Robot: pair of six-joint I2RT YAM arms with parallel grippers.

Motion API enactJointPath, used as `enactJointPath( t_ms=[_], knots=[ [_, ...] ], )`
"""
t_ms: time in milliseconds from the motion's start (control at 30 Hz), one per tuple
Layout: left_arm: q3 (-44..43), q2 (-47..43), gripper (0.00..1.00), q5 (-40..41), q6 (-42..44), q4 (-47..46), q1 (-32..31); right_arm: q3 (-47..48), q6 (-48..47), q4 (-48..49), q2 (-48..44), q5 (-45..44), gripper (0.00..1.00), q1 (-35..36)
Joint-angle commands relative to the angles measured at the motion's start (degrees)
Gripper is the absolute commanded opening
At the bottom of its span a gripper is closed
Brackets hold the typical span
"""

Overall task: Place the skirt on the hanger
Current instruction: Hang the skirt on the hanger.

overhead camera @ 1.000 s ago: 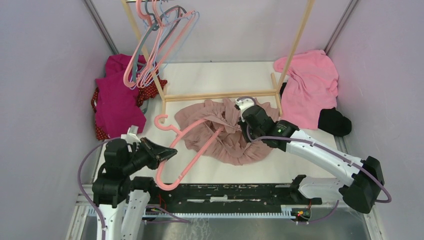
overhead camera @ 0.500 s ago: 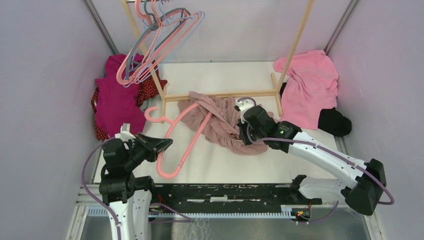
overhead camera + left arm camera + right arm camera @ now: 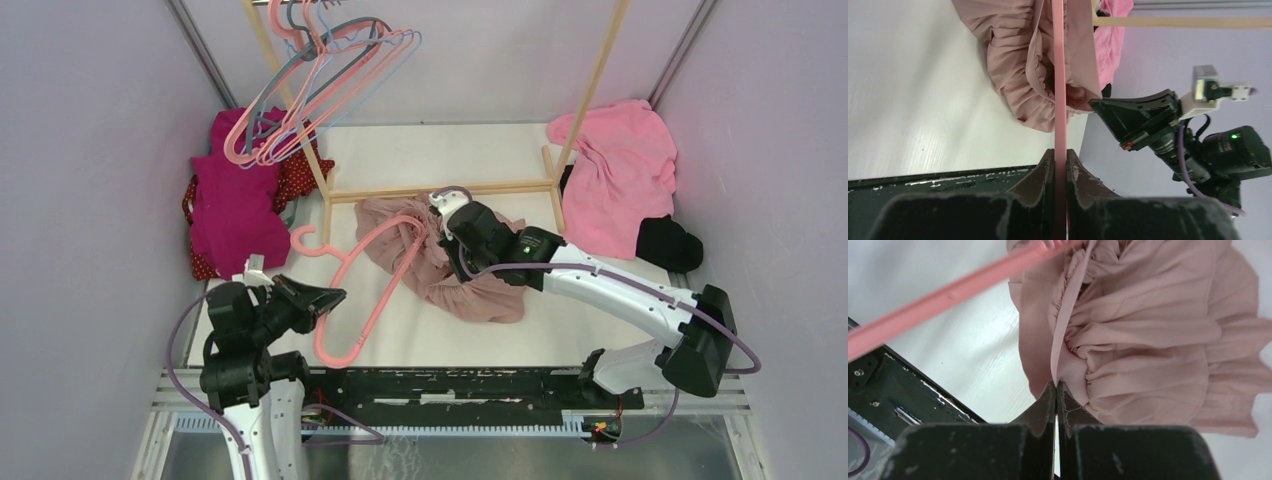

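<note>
A pink hanger (image 3: 372, 290) is tilted above the table, and my left gripper (image 3: 338, 296) is shut on its shoulder arm, near the hook. The hanger's far end reaches the gathered top of the dusty-pink skirt (image 3: 480, 285), where fabric lies on both sides of the bar (image 3: 1020, 55). My right gripper (image 3: 452, 262) is shut on a fold of the skirt's waistband (image 3: 1056, 385) and holds that edge up beside the hanger (image 3: 948, 295). The rest of the skirt (image 3: 1153, 340) is bunched on the table.
A wooden rack (image 3: 440, 188) stands behind the skirt, with several hangers (image 3: 310, 90) on its rail at the top left. A magenta clothes pile (image 3: 235, 200) lies at the left. A pink garment (image 3: 620, 170) and a black item (image 3: 668, 243) lie at the right.
My right gripper has pulled the skirt left, toward the hanger, bunching it tighter. The held hanger has swung more upright and its hook has shifted left. The hangers on the rail have swung.
</note>
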State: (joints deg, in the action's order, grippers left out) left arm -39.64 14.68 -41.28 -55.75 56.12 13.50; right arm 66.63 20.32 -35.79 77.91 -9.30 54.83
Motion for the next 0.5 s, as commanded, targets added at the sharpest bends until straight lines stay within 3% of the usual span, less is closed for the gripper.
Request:
enactJointPath(
  t_ms=[0,200,300,467],
  knots=[
    [-1.2,0.9,0.03,-4.8,6.9,3.9,1.0,6.5,-3.0,-0.7,1.5,-3.2,0.01,2.5],
    [-9.6,10.0,0.03,-2.3,17.4,17.0,-0.4,8.4,-6.2,-2.2,2.8,-3.2,0.01,3.5],
    [-13.6,15.4,0.03,-0.7,19.2,17.2,-1.7,7.7,-7.0,-1.5,3.0,-2.9,0.01,3.6],
    [-23.6,25.4,0.03,-1.1,15.3,10.1,-2.0,7.1,-7.5,0.3,3.3,-2.4,0.01,3.5]
  ],
)
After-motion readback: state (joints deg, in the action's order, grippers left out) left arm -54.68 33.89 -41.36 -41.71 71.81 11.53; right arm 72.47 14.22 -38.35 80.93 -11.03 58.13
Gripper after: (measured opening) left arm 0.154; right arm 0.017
